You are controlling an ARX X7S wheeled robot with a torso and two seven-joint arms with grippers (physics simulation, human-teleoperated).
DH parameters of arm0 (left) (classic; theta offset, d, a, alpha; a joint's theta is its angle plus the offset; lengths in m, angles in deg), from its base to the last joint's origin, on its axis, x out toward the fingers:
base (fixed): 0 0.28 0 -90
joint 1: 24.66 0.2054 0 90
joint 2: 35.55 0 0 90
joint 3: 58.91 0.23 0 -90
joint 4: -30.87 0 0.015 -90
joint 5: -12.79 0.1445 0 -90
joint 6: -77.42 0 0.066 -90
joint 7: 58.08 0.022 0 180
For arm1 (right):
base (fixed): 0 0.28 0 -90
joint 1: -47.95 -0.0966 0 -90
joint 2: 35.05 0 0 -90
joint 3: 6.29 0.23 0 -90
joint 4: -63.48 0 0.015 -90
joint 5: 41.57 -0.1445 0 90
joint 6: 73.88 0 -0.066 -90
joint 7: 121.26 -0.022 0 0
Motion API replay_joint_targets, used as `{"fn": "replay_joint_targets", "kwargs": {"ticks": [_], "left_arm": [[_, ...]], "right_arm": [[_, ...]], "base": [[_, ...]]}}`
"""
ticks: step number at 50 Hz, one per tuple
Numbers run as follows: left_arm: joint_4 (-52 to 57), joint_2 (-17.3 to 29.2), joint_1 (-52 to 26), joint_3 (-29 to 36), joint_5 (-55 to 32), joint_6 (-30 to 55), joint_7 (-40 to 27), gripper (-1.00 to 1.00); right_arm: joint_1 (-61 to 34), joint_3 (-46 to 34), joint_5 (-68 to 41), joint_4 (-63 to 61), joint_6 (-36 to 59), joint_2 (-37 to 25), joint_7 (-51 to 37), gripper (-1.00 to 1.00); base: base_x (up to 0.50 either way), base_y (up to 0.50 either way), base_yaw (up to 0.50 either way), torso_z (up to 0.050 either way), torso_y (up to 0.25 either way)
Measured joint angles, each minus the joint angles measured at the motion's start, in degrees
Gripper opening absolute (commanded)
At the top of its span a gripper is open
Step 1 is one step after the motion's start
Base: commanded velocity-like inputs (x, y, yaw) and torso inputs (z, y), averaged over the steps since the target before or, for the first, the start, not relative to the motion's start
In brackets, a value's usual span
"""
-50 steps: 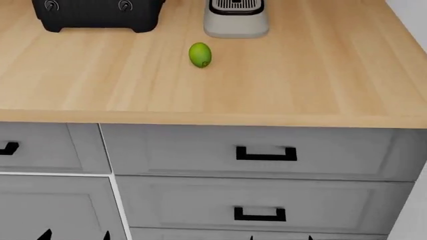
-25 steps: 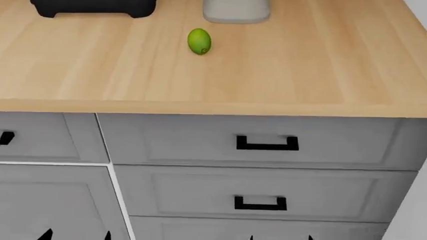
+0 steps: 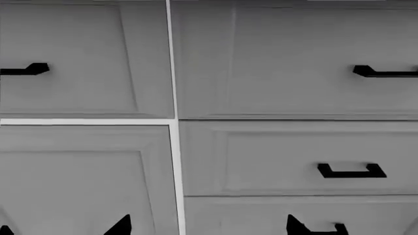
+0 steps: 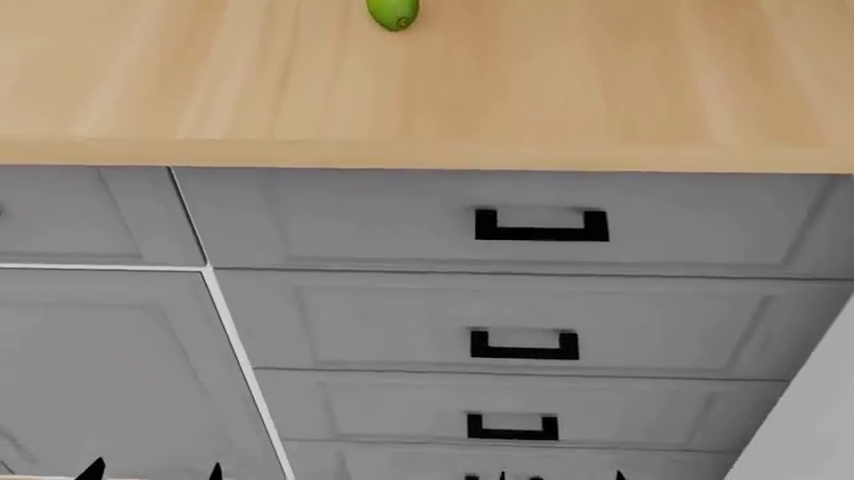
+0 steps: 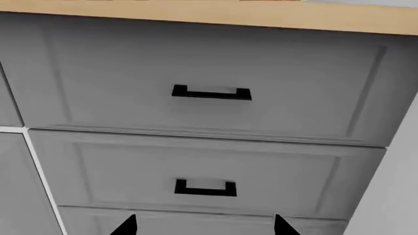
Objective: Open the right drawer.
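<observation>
The right drawer (image 4: 334,220) is the wide light-grey front just under the wooden countertop, and it is closed. Its black squared handle (image 4: 541,225) sits at its centre. It also shows in the right wrist view (image 5: 209,63) with the handle (image 5: 211,93), and in the left wrist view (image 3: 294,58). My left gripper (image 4: 152,472) is open and empty at the bottom edge, in front of the cabinet door; its jaws stand wide apart in the left wrist view (image 3: 209,227). My right gripper (image 4: 561,476) is open and empty, well below the drawer's handle, as the right wrist view (image 5: 203,226) shows.
A green lime (image 4: 394,12) lies on the countertop (image 4: 601,90). Three more like drawers (image 4: 525,345) (image 4: 513,428) stack below the right drawer. A narrower drawer (image 4: 80,215) and a cabinet door (image 4: 107,370) are to the left. A pale panel (image 4: 814,420) stands at the right.
The head view has dropped: the counter and lime moved up in frame, the black and grey appliances left view, and a third lower drawer came into view. The drawer stays closed.
</observation>
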Motion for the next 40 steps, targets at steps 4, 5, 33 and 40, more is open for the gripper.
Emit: {"fn": "replay_joint_targets", "kwargs": {"ticks": [4,5,33,40], "left_arm": [[-0.07,0.1,-0.03,0.13,-0.08,-0.11,-0.09,1.0],[-0.06,0.12,-0.03,0.17,-0.1,-0.12,-0.12,1.0],[-0.07,0.74,-0.16,1.07,-0.84,-0.44,-0.73,1.0],[0.01,0.83,-0.26,1.17,-0.7,-0.08,-1.44,1.0]], "right_arm": [[-0.02,-0.14,-0.11,0.0,-0.04,-0.11,-0.08,1.0],[-0.03,-0.18,-0.13,0.01,-0.05,-0.14,-0.1,1.0],[-0.23,-1.07,-0.73,0.15,-0.14,-0.81,-0.81,1.0],[-0.25,-1.26,-0.91,0.08,-0.09,-0.96,-1.0,1.0]], "base": [[0.0,0.0,0.0,0.0,-0.188],[0.0,0.0,0.0,0.0,-0.188],[0.0,0.0,0.0,0.0,-0.133],[0.0,0.0,0.0,0.0,0.0]]}}
